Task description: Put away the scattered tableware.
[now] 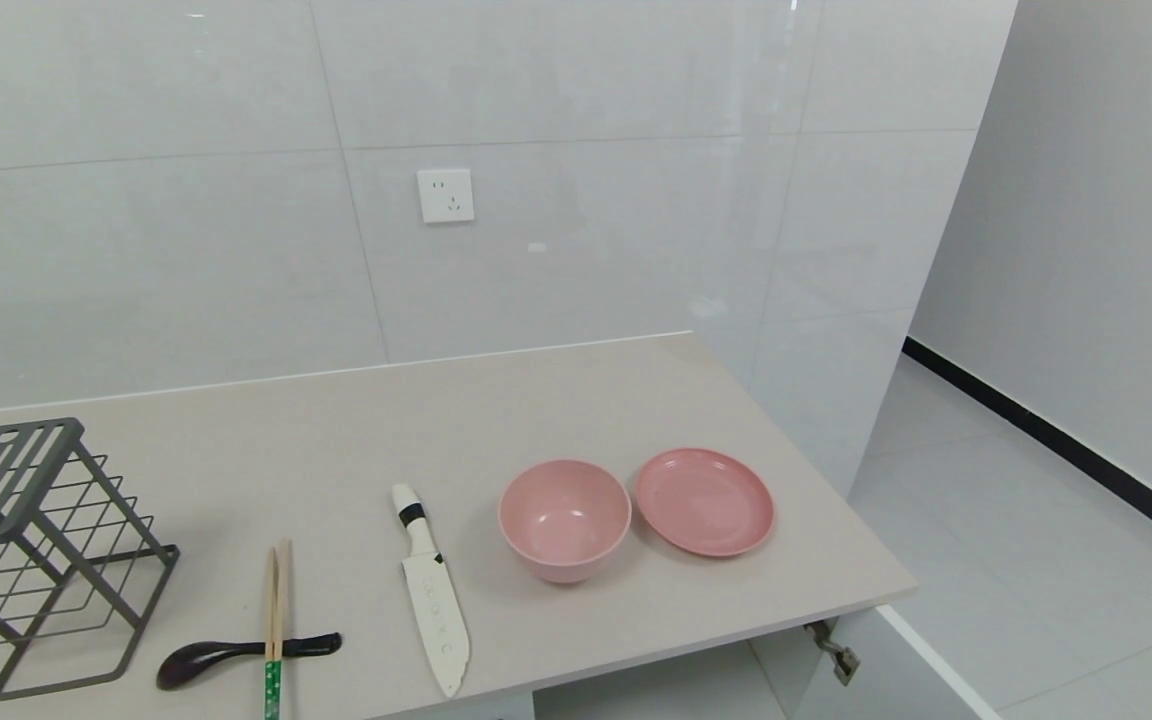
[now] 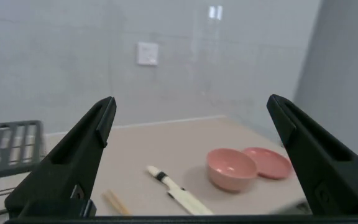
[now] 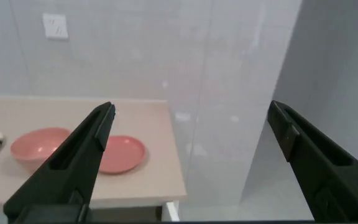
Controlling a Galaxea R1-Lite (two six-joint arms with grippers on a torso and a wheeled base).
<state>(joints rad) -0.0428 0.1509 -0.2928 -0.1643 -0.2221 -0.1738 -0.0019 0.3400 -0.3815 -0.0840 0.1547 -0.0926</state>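
Head view, edges: the counter (image 1: 556, 400) is seen to end just right of the pink plate (image 1: 704, 500); open floor (image 1: 1016, 560) lies beyond.
Head view, surface: the pink bowl (image 1: 564, 518) is set just beside the plate, with the knife (image 1: 431, 590) to its left. The chopsticks (image 1: 276, 625) are laid across the dark spoon (image 1: 236, 652), near the wire rack (image 1: 26, 540).
Head view, cut off: the chopsticks' green ends and the rack's left side are cropped.
Left wrist view: the left gripper (image 2: 190, 102) is held spread wide with nothing between its fingers.
Right wrist view: the right gripper (image 3: 190, 107) is likewise spread wide and empty; the knife is cropped.

White socket (image 1: 445, 195) on tiled wall (image 1: 136, 250) above beige counter (image 1: 336, 430)
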